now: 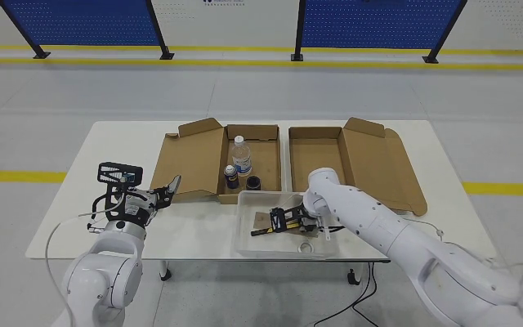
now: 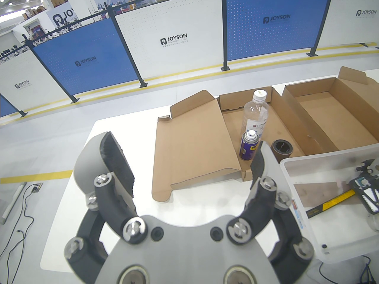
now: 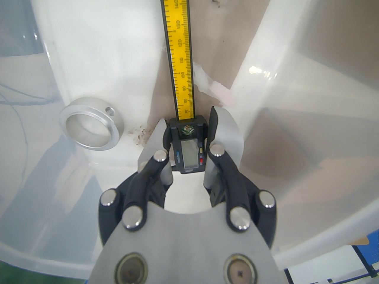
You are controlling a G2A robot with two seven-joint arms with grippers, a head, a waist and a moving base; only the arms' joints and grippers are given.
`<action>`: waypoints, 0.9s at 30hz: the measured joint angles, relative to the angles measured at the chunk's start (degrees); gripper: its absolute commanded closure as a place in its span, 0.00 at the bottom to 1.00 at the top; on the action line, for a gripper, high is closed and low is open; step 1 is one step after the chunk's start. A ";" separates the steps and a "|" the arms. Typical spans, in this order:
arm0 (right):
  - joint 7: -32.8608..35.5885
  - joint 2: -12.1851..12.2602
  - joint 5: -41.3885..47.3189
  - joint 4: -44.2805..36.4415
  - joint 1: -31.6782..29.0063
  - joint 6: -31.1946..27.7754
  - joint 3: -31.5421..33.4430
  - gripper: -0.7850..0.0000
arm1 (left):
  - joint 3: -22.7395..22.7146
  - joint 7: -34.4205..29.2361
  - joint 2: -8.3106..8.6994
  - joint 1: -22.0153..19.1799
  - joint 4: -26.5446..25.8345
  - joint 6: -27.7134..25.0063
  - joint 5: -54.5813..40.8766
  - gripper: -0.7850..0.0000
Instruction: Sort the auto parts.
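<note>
A digital caliper (image 3: 180, 60) with a yellow scale lies in the clear plastic bin (image 1: 245, 214). My right gripper (image 3: 187, 125) is down in the bin, shut on the caliper's black display head. A silver metal ring (image 3: 90, 123) rests on the bin floor beside it. My left gripper (image 2: 189, 152) hangs open with nothing in it over the table's left side, short of the left cardboard box (image 2: 207, 137). That box holds a clear bottle (image 2: 256, 113), a blue spray can (image 2: 248, 146) and a black cylinder (image 2: 282, 148). In the top view the caliper (image 1: 263, 230) points left from my right gripper (image 1: 282, 219).
A second cardboard box (image 1: 319, 159) stands open to the right of the first, its lid (image 1: 384, 167) folded flat toward the table's right edge. The bin sits at the table's front edge. Bare tabletop (image 1: 98, 163) lies at the far left.
</note>
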 measured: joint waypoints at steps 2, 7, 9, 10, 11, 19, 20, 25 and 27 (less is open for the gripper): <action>0.38 -0.09 0.48 -0.27 -0.07 0.12 0.22 0.83 | 0.00 0.00 0.00 0.00 0.00 0.00 0.00 0.00; 1.22 -0.19 1.75 -0.88 -0.41 0.43 0.78 0.99 | 0.00 0.00 0.00 0.00 0.00 0.00 0.00 0.00; 1.59 -0.19 2.02 -1.28 -0.58 0.63 0.92 1.00 | 0.00 0.00 0.00 0.00 0.00 0.00 0.00 0.00; 1.79 -0.17 2.15 -1.57 -0.68 0.79 1.00 1.00 | 0.00 0.00 0.00 0.00 0.00 0.00 0.00 0.00; 1.90 -0.13 2.23 -1.77 -0.74 0.91 1.05 1.00 | 0.00 0.00 0.00 0.00 0.00 0.00 0.00 0.00; 2.79 0.90 3.30 -4.39 -1.24 2.34 2.95 1.00 | 0.00 0.00 0.00 0.00 0.00 0.00 0.00 0.00; 2.98 1.12 3.33 -4.90 -1.32 2.56 3.26 1.00 | 0.00 0.00 0.00 0.00 0.00 0.00 0.00 0.00; 3.33 2.78 3.64 -7.94 -2.04 3.91 5.74 1.00 | 0.00 0.00 0.00 0.00 0.00 0.00 0.00 0.00; 3.65 3.55 3.87 -9.54 -2.52 4.51 6.86 1.00 | 0.00 0.00 0.00 0.00 0.00 0.00 0.00 0.00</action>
